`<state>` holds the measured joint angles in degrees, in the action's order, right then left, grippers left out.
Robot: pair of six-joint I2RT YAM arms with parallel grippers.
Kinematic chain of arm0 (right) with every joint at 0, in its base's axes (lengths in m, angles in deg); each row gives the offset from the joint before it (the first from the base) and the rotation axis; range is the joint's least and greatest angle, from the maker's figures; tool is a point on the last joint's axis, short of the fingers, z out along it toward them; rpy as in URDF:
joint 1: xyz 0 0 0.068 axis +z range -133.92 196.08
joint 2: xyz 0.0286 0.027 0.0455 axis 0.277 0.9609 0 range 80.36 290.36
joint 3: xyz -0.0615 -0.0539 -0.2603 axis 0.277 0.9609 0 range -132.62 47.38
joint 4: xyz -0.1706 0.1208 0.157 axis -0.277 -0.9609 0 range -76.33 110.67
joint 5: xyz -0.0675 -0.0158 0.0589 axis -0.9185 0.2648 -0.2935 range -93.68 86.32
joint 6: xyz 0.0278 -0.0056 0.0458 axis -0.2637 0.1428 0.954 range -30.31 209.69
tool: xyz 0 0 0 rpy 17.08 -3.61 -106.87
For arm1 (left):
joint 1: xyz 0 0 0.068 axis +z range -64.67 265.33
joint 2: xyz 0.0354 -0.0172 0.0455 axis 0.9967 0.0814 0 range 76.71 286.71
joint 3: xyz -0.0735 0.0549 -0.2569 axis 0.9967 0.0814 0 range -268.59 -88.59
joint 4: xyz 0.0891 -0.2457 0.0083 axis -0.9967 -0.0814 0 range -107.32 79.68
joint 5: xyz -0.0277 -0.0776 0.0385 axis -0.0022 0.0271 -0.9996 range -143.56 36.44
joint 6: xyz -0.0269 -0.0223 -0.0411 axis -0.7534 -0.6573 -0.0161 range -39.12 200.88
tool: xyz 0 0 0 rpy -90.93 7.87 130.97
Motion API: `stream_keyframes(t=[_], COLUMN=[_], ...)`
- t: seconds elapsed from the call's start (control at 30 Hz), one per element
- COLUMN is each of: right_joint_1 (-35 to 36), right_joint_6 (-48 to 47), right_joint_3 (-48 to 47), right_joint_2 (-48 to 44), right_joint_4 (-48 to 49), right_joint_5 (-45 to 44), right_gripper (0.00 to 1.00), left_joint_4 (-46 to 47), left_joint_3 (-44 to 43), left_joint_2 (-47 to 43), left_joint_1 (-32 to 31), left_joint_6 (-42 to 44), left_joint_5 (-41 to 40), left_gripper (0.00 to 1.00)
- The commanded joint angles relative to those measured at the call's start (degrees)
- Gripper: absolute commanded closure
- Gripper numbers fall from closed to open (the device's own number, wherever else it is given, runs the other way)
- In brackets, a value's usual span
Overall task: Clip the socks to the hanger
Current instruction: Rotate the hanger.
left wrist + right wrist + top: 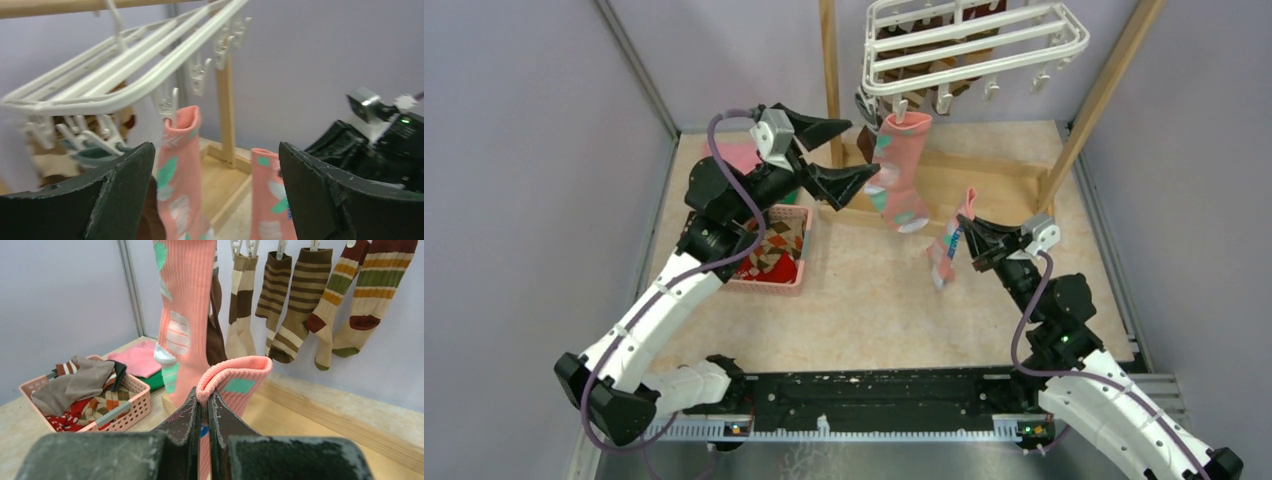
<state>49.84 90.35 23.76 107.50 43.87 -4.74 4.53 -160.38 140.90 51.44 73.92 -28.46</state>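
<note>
Purple walls box in the beige worktop. Your right claw is clamped on the loose pink sock, cuff up, length hanging down. Free clips on the hanger lie above and beyond it; your left claw, spread wide, hovers nearer them beside the clipped pink sock.

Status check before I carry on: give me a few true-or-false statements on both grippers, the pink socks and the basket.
1. One pink sock hangs clipped to the hanger. True.
2. The left gripper grips that hanging sock. False: it is open, holding nothing.
3. The right gripper is shut on a second pink sock. True.
4. The basket is empty. False: it holds a pile of fabric.
</note>
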Motion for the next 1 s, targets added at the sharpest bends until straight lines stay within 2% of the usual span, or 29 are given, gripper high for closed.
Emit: stream_keyframes(t=[0.0,0.1,0.17,0.37,0.53,0.67,0.97], right_joint_1=[0.3,0.3,0.3,0.3,-0.3,-2.3,-5.4], right_joint_6=[0.8,1.0,1.2,2.6,4.0,7.3,9.8], right_joint_3=[-1.1,-0.7,-0.4,0.1,-0.4,0.6,4.1], right_joint_2=[0.0,0.1,0.4,5.0,11.7,14.9,11.5], right_joint_4=[2.9,3.3,3.8,7.8,13.6,17.2,16.9], right_joint_5=[0.7,0.8,0.9,2.8,2.4,4.1,5.3], right_gripper=[1.0,1.0,1.0,1.0,1.0,1.0,1.0], left_joint_4=[20.5,33.0,36.4,30.6,33.7,34.6,37.0], left_joint_3=[4.2,6.8,7.1,2.9,1.8,-1.7,-10.8], left_joint_2=[3.2,6.8,8.5,12.1,15.8,20.5,30.2], left_joint_1=[0.0,-1.5,-4.1,-13.7,-17.1,-18.2,-18.9], left_joint_6=[-14.5,-21.2,-20.6,-8.2,-4.1,-2.7,-3.0], left_joint_5=[16.4,20.6,19.7,10.8,3.6,1.9,1.1], left_gripper=[0.01,0.03,0.04,0.03,0.03,0.03,0.04])
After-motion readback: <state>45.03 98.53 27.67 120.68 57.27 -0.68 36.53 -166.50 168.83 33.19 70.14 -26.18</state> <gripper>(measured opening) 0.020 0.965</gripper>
